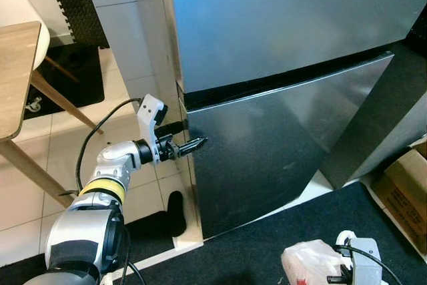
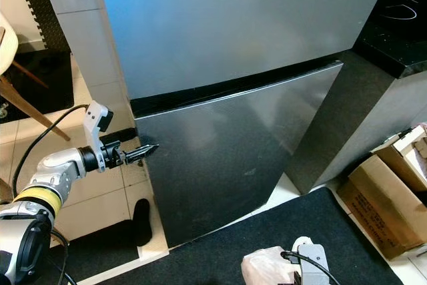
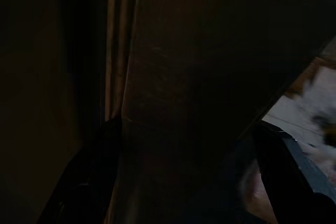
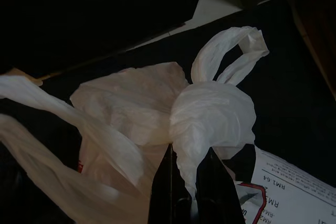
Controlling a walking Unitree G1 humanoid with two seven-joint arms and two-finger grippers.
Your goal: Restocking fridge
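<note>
The left wrist view is nearly black. The left gripper (image 1: 193, 145), fingers spread apart, touches the left edge of the fridge's lower door (image 1: 280, 151), which is closed. The right gripper (image 4: 190, 174) clamps a white plastic bag (image 4: 157, 124) low above the dark mat (image 2: 220, 245); tiled floor (image 1: 60, 138) lies leftward.

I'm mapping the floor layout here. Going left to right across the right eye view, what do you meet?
Wooden chair leg → left gripper at the lower fridge door's edge → white plastic bag → cardboard box.
</note>
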